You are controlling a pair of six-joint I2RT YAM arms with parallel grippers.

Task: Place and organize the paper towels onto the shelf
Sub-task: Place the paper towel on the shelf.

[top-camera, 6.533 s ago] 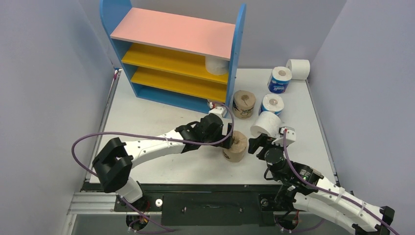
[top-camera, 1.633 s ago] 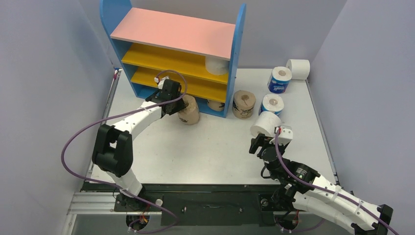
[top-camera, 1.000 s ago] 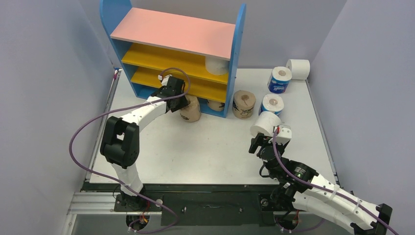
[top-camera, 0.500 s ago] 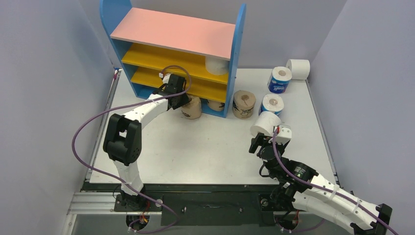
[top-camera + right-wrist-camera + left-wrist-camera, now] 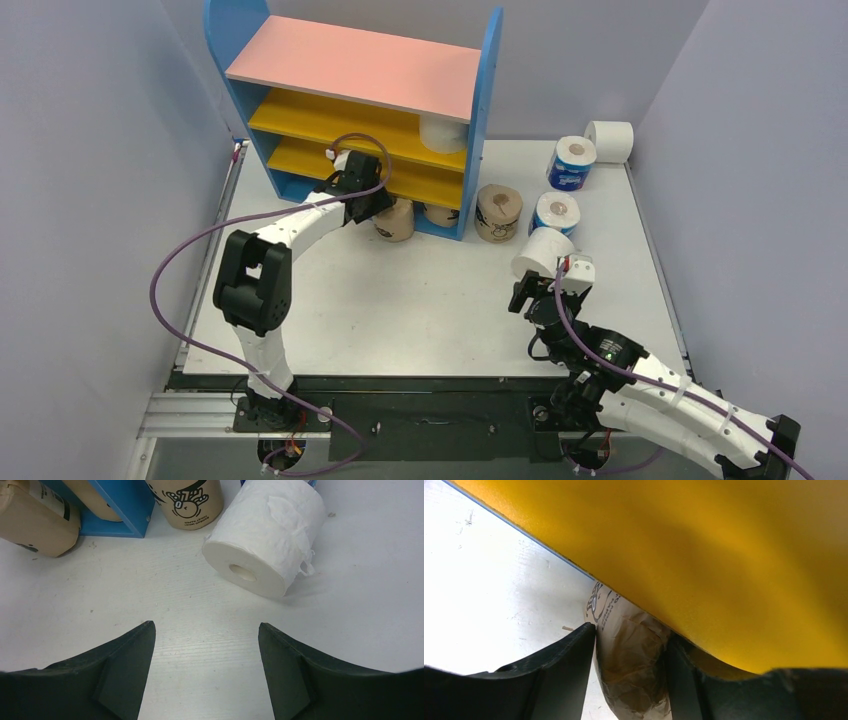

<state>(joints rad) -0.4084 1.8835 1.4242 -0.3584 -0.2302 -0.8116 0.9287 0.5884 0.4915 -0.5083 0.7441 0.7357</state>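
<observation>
Tan roll (image 5: 396, 220) at front edge of shelf's bottom compartment, left pincer (image 5: 631, 634) astride

Shelf (image 5: 350, 65): pink top, yellow boards, blue sides. Tan rolls (image 5: 498, 213) w/ black cartoon print; blue-wrapped rolls (image 5: 570, 165); plain white rolls (image 5: 543, 252). Table (image 5: 420, 300) white. Left arm (image 5: 295, 218) white w/ black joints.

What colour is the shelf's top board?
Pink. The top board of the shelf shows best in the top external view.
</observation>
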